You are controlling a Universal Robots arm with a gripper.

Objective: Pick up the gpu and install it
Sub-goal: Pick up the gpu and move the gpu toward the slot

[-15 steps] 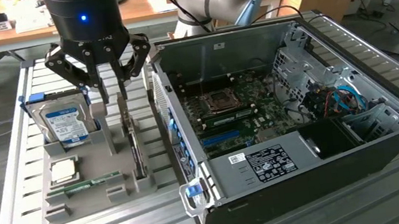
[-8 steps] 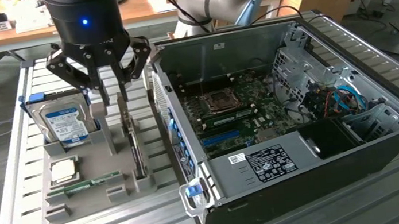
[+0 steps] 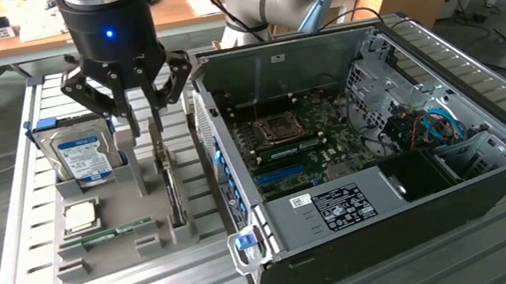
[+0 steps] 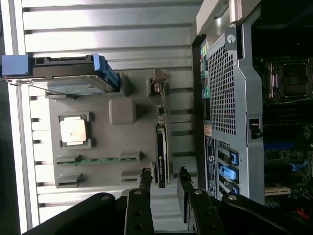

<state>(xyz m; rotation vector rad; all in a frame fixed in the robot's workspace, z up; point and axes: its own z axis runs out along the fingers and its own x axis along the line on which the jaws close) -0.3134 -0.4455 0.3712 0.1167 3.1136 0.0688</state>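
Gripper [image 3: 145, 127] hangs with jaws spread, grasping nothing, its fingers [image 4: 145, 182] flanking one end of the gpu [image 3: 173, 185] with a gap showing on each side. The card stands on edge in a grey tray [image 3: 114, 204], at nine o'clock from the open computer case [image 3: 360, 208] in the exterior view. A hard drive [image 3: 84, 157] sits at ten o'clock from the card.

No legible text; print on the hard drive label [image 3: 79, 156] and computer case sticker [image 3: 345, 207] too fine.
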